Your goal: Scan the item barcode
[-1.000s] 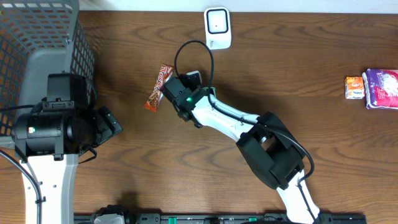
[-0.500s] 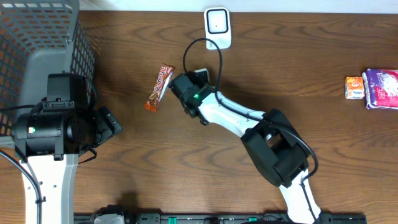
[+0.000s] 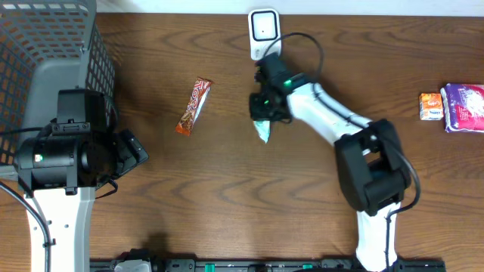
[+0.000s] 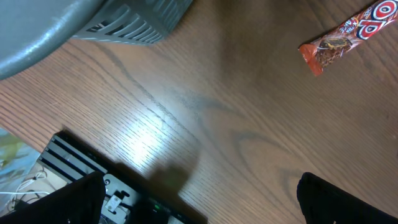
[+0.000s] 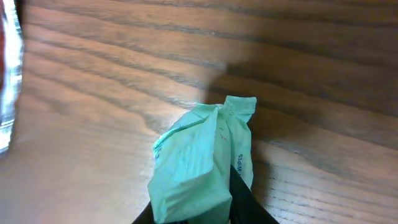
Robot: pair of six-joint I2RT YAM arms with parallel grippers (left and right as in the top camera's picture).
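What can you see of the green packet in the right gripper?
The green packet is a soft mint-green pouch, creased and bunched, with small dark print reading WIPES along one edge. The right gripper pinches one end between its dark fingers. It casts a shadow on the wooden table and seems lifted off it. From overhead it hangs near the white scanner. No barcode shows.

Table (image 4: 205,124): dark wood grain, smooth, semi-gloss, with a glare patch in the left wrist view. Wipes pack (image 5: 199,168) is thin mint-green plastic film, crinkled, with a soft sheen; snack wrapper (image 4: 348,34) is glossy orange film. Basket (image 3: 45,38) is matt grey plastic mesh, scanner (image 3: 265,30) smooth white plastic.
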